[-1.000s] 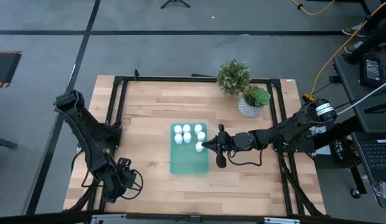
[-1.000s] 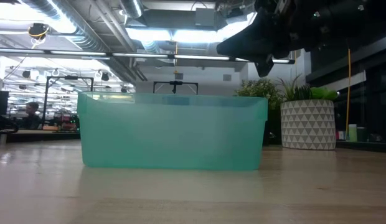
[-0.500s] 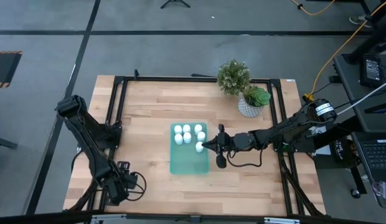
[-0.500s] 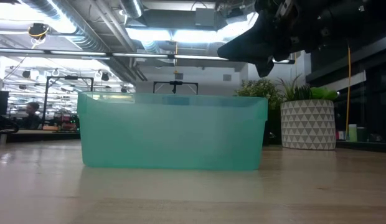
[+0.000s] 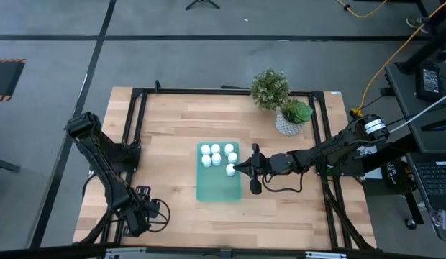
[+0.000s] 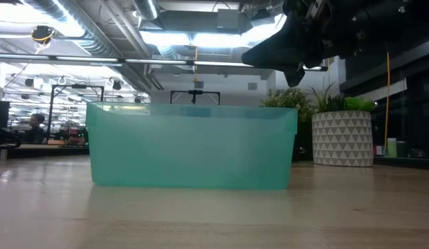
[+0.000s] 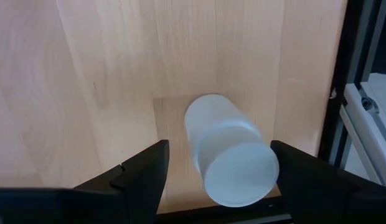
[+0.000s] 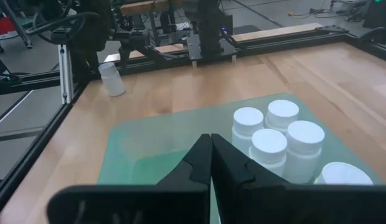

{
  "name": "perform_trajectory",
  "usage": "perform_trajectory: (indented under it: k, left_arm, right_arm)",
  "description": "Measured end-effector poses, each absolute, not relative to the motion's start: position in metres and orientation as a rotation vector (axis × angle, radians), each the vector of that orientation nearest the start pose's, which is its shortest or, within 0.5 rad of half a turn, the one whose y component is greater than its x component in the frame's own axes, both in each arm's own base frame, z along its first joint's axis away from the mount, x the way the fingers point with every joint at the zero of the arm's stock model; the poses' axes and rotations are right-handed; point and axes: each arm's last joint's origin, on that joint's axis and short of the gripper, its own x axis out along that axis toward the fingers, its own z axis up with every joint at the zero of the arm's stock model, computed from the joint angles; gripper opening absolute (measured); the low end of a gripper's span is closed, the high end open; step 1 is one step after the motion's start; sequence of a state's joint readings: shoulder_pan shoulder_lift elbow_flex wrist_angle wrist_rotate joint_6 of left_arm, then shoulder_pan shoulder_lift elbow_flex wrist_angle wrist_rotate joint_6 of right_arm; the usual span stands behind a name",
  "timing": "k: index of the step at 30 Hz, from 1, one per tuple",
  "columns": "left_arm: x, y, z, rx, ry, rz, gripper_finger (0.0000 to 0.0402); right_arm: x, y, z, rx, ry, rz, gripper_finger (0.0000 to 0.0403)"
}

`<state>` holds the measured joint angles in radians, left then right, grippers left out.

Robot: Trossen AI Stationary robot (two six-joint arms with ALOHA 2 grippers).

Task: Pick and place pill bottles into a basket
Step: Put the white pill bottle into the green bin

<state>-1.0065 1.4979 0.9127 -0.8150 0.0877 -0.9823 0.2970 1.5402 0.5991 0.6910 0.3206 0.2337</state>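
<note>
In the left wrist view one white pill bottle [image 7: 230, 155] stands upright on the wood, near the table's near-left corner. My left gripper [image 7: 218, 146] points down over it, open, with a finger on either side of it. The same bottle [image 8: 111, 78] shows far off in the right wrist view. The teal basket [image 5: 218, 183] lies mid-table with several white bottles [image 5: 216, 155] standing in its far half. My right gripper [image 5: 234, 168] hangs shut over the basket's right edge, nothing between its fingers [image 8: 210, 146].
A patterned white plant pot [image 5: 286, 122] and a bushy plant [image 5: 270, 88] stand at the far right of the table. A black frame rail [image 7: 361, 74] runs along the table edge close beside the lone bottle. Bare wood lies around the basket.
My left gripper has sunk toward the table's near-left corner, down over the lone bottle, rolling a little as it went. Its fingers have stayed open.
</note>
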Motion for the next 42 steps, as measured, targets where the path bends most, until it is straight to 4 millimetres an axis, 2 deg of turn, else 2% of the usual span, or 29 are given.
perform_trajectory:
  k: [11,26,36,42]
  left_arm:
    - [0.134,-0.216,0.186,-0.119,1.550,-0.168,0.0260]
    - [0.134,-0.214,0.188,-0.095,1.526,-0.151,0.0158]
    - [0.136,-0.212,0.188,-0.026,1.450,-0.140,0.0158]
    - [0.138,-0.202,0.193,-0.008,1.413,-0.082,0.0158]
  right_arm:
    - [0.287,0.078,0.181,0.155,0.234,-0.051,0.0007]
    - [0.287,0.078,0.181,0.155,0.234,-0.052,0.0007]
    - [0.287,0.078,0.181,0.152,0.235,-0.052,0.0007]
    - [0.287,0.078,0.181,0.147,0.237,-0.051,0.0007]
